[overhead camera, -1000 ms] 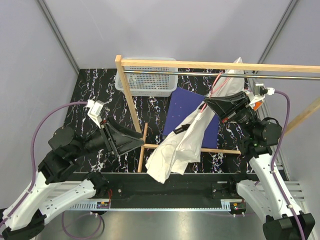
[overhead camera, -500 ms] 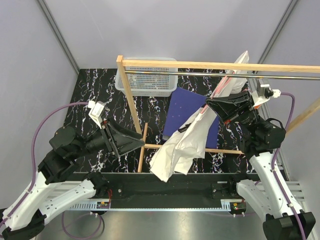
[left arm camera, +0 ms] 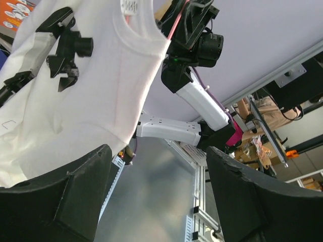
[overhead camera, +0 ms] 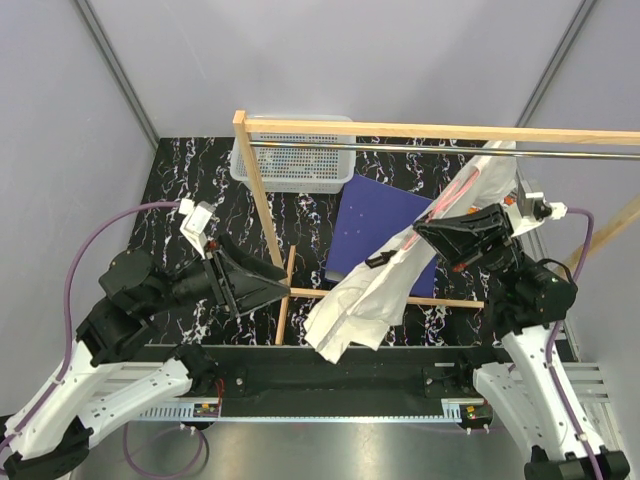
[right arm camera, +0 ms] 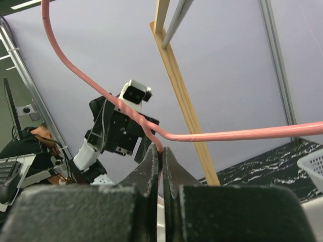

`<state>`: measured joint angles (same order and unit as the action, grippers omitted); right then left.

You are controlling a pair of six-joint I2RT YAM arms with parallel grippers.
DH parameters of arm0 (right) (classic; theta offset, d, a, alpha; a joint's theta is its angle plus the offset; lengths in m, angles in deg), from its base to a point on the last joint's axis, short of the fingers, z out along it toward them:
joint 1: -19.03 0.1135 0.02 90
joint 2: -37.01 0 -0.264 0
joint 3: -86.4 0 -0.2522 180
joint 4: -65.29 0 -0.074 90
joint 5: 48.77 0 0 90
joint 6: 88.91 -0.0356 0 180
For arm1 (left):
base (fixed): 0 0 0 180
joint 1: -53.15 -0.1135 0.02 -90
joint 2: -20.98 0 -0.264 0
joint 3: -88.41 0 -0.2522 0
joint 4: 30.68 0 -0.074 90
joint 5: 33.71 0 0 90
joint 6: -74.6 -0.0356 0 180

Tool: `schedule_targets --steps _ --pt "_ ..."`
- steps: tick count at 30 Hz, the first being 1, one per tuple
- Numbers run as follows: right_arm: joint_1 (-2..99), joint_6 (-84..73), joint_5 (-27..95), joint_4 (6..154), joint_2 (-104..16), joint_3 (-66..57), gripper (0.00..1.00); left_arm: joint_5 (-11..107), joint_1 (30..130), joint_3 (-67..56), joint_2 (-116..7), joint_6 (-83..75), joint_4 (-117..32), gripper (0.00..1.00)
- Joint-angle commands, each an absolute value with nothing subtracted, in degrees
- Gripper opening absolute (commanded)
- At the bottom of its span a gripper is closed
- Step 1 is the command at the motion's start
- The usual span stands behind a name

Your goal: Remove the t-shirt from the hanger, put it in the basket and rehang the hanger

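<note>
The white t-shirt (overhead camera: 372, 290) hangs slantwise on the thin pink hanger (overhead camera: 447, 203), below the metal rod at the right. A black print shows on its front. My right gripper (overhead camera: 424, 232) is shut on the hanger's wire; in the right wrist view the hanger (right arm camera: 227, 135) runs into the closed jaws of the gripper (right arm camera: 162, 154). My left gripper (overhead camera: 286, 291) is open and empty, left of the shirt's lower hem. In the left wrist view the t-shirt (left arm camera: 86, 96) fills the upper left, above the open gripper (left arm camera: 156, 194), and the hanger (left arm camera: 174, 24) shows at its collar.
A wooden frame (overhead camera: 262, 205) with a metal rod (overhead camera: 400, 147) spans the table. A white mesh basket (overhead camera: 295, 160) stands at the back. A flat dark-blue sheet (overhead camera: 380, 222) lies on the black marbled tabletop (overhead camera: 200, 180) behind the shirt.
My right gripper has moved toward the near edge with the hanger, and the shirt's top has swung right and lower. The left arm has barely moved.
</note>
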<state>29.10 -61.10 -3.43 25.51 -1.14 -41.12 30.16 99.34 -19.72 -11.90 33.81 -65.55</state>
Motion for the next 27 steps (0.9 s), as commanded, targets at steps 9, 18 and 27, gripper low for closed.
schedule_targets --steps 9,18,27 --pt "28.96 -55.68 10.54 66.63 12.22 -43.46 0.0 27.8 103.06 -16.48 -19.54 27.94 -60.44 0.79" --pt "28.88 -71.74 26.28 74.92 11.08 -45.83 0.0 48.54 108.51 -24.64 -17.43 29.51 -59.57 0.77" --pt "28.97 -75.81 37.53 87.11 13.36 -40.74 0.0 61.28 120.88 -25.72 -23.4 30.3 -56.31 0.81"
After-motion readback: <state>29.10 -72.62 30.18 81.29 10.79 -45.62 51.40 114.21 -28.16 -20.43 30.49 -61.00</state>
